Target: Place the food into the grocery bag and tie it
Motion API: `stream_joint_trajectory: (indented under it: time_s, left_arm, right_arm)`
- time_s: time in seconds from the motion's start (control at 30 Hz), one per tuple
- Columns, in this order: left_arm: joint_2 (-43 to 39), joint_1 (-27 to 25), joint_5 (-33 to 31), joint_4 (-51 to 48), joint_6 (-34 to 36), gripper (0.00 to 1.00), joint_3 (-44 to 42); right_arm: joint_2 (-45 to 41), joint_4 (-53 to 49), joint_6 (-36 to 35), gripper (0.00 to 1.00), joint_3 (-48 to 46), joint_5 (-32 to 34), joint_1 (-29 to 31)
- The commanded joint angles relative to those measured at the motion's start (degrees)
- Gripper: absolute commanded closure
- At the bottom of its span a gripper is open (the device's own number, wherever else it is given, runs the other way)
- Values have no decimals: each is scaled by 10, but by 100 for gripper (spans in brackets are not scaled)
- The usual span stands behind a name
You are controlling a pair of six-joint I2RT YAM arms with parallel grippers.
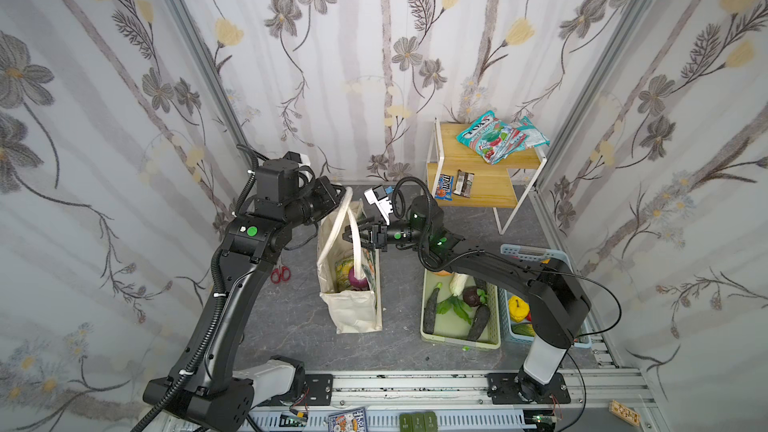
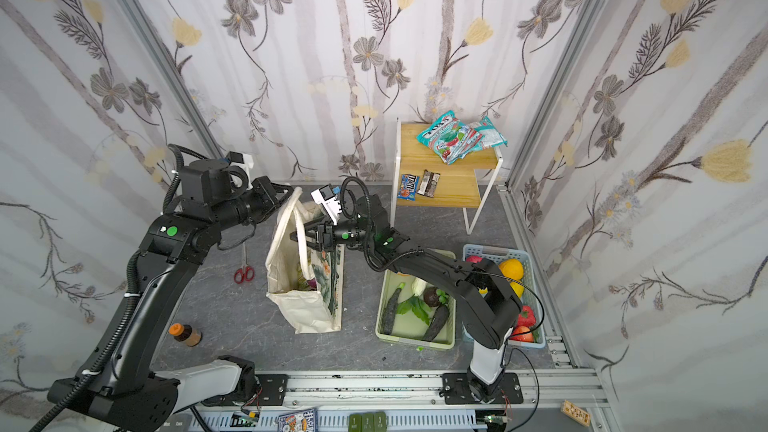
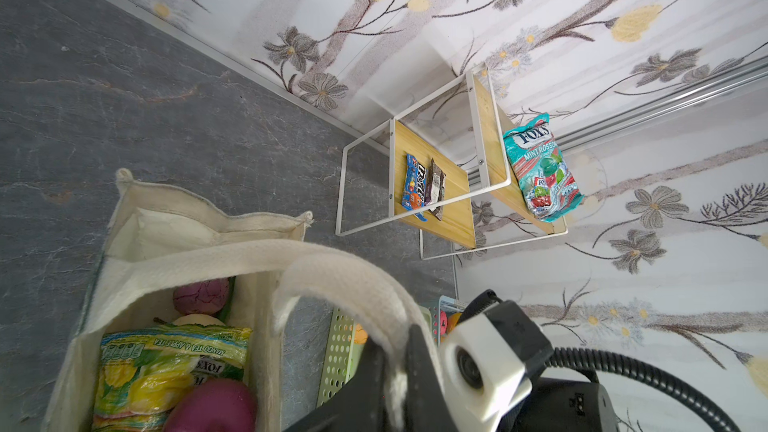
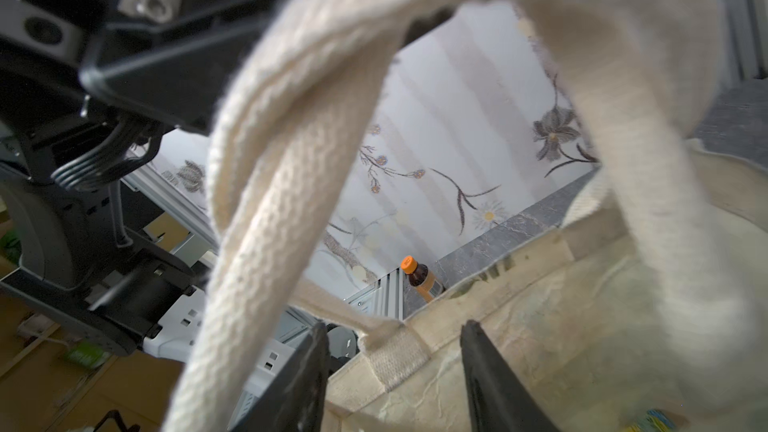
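Two arms: left arm [image 1: 232,284] and right arm [image 1: 498,268] rise from the front rail [image 1: 415,384], elbows out, forearms folded inward, wrists about level, tips facing each other over the bag mouth.
Baskets: green basket [image 1: 457,340] and blue basket [image 1: 524,252] sit under the right arm with toy veg inside. Neither gripper is at them.
Bag: bag [image 1: 353,313] stands upright on the desk [image 1: 291,326], between the arms and just beside the green basket, mouth open.
Food: packet [image 3: 166,367], onions [image 3: 199,295] and potato [image 3: 195,320] lie low inside the bag. Loading looks done, so the tie is likely the step in hand.
Left end effector [image 3: 397,361]: fully closed, pinching the handle [image 3: 332,268] and holding it up above the mouth. Probably there to keep the strap raised and taut so the other side can be worked around it.
Right end effector [image 1: 353,238]: jaws roughly half apart, nothing clamped. In the right wrist view they straddle a strap end [image 4: 397,361] stitched to the rim, apparently lined up for a pinch.
Unclear: which strap crosses which, as it is too blurred up close.
Scissors: scissors [image 1: 280,274] lie flat on the desk left of the bag, apart from it.
Shelf: shelf [image 1: 486,197] stands at the far wall with teal packets [image 1: 494,139] on top and candy bars [image 1: 453,184] on the lower board, well apart from the bag.
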Motion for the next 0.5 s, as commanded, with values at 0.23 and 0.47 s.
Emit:
stream_joint_trajectory:
  time_s: [0.23, 0.47]
  left_arm:
    - [11, 0, 22, 33, -24, 100, 4]
    - [15, 1, 31, 25, -31, 100, 12]
  right_arm:
    - [53, 287, 81, 44, -7, -96, 18]
    - [63, 223, 20, 42, 27, -75, 25]
